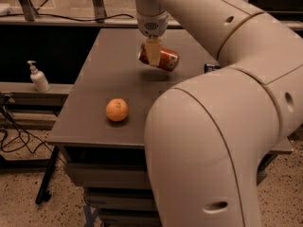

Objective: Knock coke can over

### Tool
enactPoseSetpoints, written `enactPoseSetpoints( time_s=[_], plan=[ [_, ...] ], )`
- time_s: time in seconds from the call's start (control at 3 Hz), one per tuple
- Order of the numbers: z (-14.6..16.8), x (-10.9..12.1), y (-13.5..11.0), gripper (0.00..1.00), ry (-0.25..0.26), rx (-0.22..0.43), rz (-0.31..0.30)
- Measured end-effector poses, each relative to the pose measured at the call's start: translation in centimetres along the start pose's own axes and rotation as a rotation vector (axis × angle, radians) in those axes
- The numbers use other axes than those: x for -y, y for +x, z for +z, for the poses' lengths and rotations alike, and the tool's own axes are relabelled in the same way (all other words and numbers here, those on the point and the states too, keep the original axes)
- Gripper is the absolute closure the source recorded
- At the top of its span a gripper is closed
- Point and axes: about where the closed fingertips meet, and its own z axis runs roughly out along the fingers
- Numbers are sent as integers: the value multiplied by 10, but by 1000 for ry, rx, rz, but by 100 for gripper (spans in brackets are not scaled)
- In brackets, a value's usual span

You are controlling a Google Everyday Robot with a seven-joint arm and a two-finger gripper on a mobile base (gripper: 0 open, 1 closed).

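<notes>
The red coke can (166, 60) lies on its side in the air, tilted, a little above the grey table (104, 74), with its shadow on the tabletop beneath it. My gripper (152, 56) hangs down from the arm at the back middle of the table and is opening at the left end of the can; a pale finger (152, 51) crosses in front of it. The orange (117, 110) sits on the table nearer the front left, well apart from the can.
My large white arm (213, 126) fills the right side and hides the table's right part. A small dark object (211, 68) lies on the table by the arm. A soap pump bottle (39, 78) stands on a low ledge at left. Cables lie on the floor.
</notes>
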Motion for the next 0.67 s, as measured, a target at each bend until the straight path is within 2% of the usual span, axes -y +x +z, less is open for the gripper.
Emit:
enactPoseSetpoints(
  time_s=[0.33, 0.67],
  plan=[
    [1, -2, 2, 13, -3, 0, 3],
    [2, -6, 8, 0, -5, -5, 11]
  ],
)
